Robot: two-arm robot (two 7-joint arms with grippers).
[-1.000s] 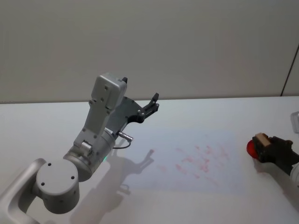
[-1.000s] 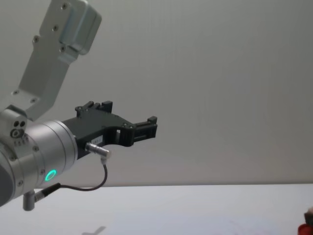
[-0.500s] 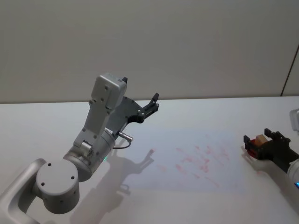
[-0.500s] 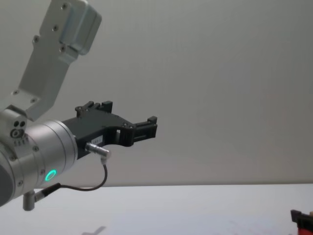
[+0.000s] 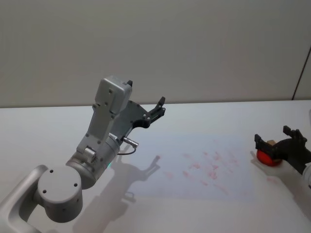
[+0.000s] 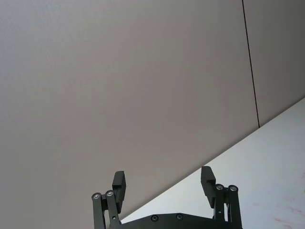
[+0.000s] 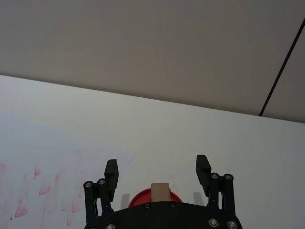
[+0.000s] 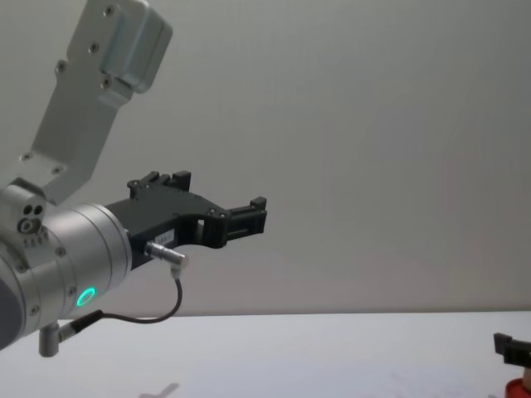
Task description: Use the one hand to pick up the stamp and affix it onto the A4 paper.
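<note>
Now: one stamp (image 5: pixel 273 144) on one red pad (image 5: pixel 268 157) | right tool (image 5: pixel 281 139) open, apparently empty | left tool (image 5: pixel 159 108) open, raised.

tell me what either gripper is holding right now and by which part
Nothing. The right gripper is open around the stamp on the red pad, fingers apart from it; the left gripper is open and raised.

Small tan stamp (image 5: pixel 273 144) sits upright on red round pad (image 5: pixel 268 157), just right of marked paper (image 5: pixel 194 167).
</note>
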